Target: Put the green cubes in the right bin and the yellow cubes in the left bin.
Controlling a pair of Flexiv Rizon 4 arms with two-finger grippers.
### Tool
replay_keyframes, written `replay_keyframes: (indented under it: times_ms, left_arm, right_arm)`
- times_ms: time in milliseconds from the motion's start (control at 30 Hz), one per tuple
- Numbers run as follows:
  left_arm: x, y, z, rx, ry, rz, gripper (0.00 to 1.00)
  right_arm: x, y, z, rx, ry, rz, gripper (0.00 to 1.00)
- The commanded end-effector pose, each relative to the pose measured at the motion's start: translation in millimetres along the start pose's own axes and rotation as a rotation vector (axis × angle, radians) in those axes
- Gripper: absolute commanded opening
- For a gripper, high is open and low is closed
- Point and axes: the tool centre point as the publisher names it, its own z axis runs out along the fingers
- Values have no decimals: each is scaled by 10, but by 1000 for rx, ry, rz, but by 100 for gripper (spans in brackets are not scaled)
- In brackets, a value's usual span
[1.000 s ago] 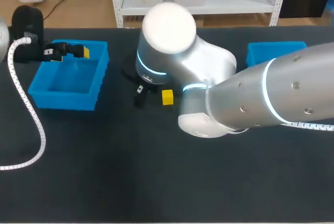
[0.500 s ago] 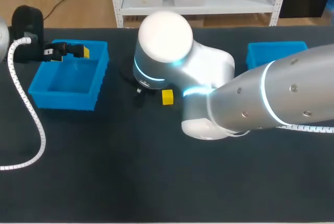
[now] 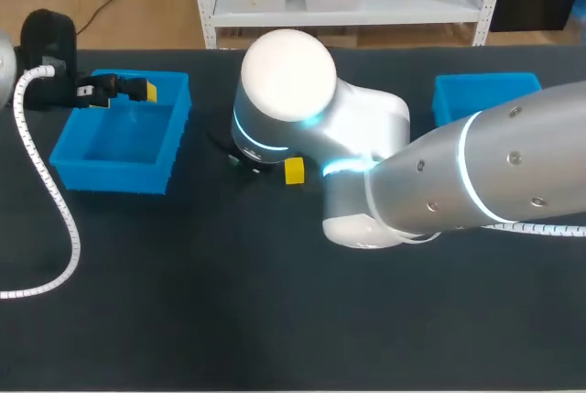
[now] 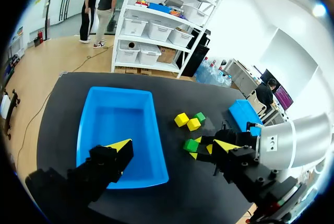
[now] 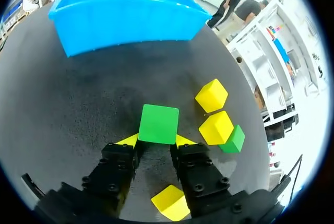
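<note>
Right fingers: my right gripper (image 5: 156,141) is narrowed onto the green cube (image 5: 158,124), with a yellow tip against each of two opposite faces. The cube sits square between them, low over the tabletop (image 5: 78,93).
Under my wrist: a loose yellow cube (image 5: 169,203), nearer than the held one.
Beside the tips: two further yellow cubes (image 5: 211,95), with a second green cube (image 5: 233,139) touching the nearer of them.
Straight ahead: the left bin (image 5: 125,12), the wrong one for green.
Right bin (image 3: 462,92): on the side my right arm comes in from, so I judge the carry goes back, away from where the fingers point.
Left gripper (image 3: 135,91): fingers spread wide and empty over the left bin, well apart from the cubes.
</note>
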Motion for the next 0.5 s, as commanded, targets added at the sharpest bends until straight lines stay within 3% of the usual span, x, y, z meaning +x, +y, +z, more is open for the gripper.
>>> replay_keyframes:
  times_ms: [33,267,500]
  left_arm:
    - [11,22,0,10,-6,2,100]
    - [11,22,0,10,-6,2,100]
    - [11,22,0,10,-6,2,100]
  right_arm:
    - [41,17,74,13,-11,8,0]
    - [53,-79,-57,53,-35,28,0]
    - [38,-261,-575,109,-129,35,0]
